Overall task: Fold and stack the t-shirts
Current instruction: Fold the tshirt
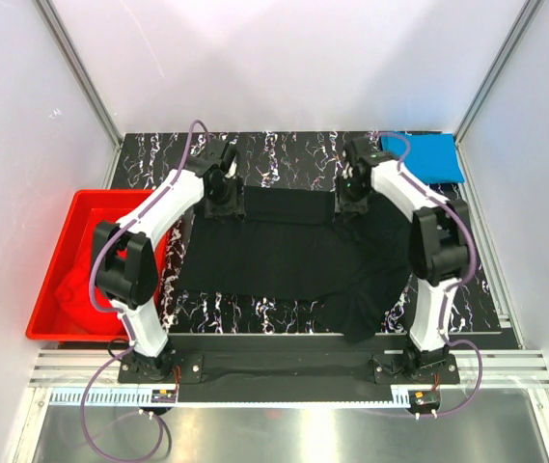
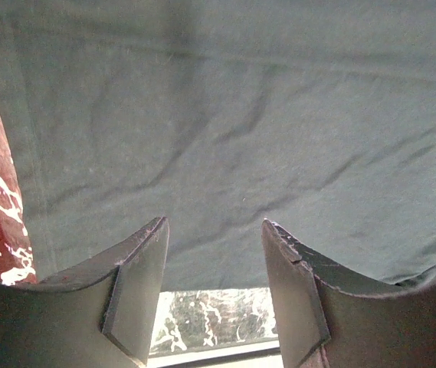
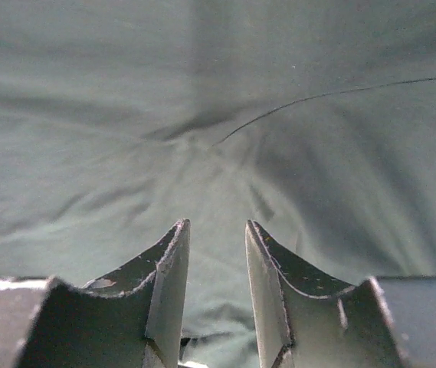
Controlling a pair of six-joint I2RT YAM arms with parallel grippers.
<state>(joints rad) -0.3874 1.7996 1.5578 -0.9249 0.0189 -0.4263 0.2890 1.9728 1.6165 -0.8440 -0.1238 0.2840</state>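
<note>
One black t-shirt (image 1: 274,256) lies spread across the worktop (image 1: 284,154), its near-right corner at the front edge. One blue t-shirt (image 1: 426,157) fills the far-right corner. Above the black far hem, the left hand (image 2: 214,224) and right hand (image 3: 216,225) sit parted, empty.

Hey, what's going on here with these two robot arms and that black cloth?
Two robot arms are working on a black t-shirt spread over the marbled table. The left gripper and the right gripper are both above the shirt's far edge, one towards each end. The left's fingers are apart over the fabric; the right's are apart too. A blue t-shirt lies folded at the far right corner, and red cloth sits in the red tub on the left.
</note>
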